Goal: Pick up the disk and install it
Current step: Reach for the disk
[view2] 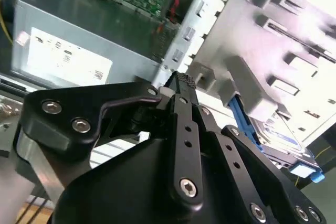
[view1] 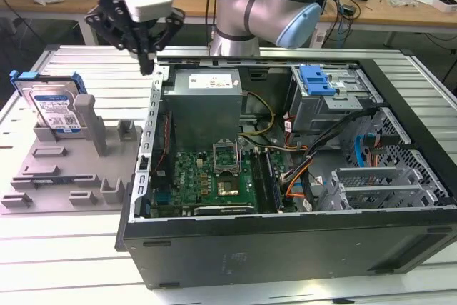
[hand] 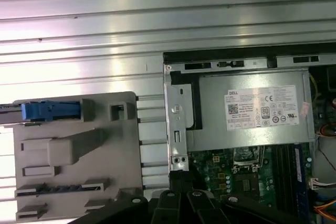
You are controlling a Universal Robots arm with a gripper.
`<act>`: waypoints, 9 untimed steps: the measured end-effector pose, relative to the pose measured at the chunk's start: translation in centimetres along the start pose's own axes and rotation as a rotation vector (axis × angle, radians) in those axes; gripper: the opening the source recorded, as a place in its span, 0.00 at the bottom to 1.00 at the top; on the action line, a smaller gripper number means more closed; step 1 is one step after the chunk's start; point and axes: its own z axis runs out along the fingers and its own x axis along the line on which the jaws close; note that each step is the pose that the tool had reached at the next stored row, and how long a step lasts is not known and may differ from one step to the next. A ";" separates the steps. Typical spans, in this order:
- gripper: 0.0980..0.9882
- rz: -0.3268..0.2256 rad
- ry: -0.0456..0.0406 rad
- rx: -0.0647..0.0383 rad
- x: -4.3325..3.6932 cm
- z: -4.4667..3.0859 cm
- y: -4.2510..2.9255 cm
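At the exterior view's left, the flat silver hard drive with its white-and-blue label and blue plastic bracket, the disk (view1: 50,103), stands upright in a slot of the grey moulded fixture tray (view1: 71,183), untouched. Nothing grips it. Moving across, the black two-finger gripper (view1: 148,62) hangs above the far left corner of the open black computer case (view1: 285,248), well apart from the disk, fingers drawn together on nothing. Just beyond sits the large grey metal power supply box (view1: 203,105), and further right the small ribbed blue plastic latch (view1: 316,80) tops the drive cage. The risks, as I judge them: with the fingers together the gripper cannot straddle the disk, and a nudge could tip the upright drive in its slot. It is also close to the case wall, so a low sideways sweep might clip the rim.
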 end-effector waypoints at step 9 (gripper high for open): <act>0.01 0.000 0.0022 0.001 5.53 0.44 1.12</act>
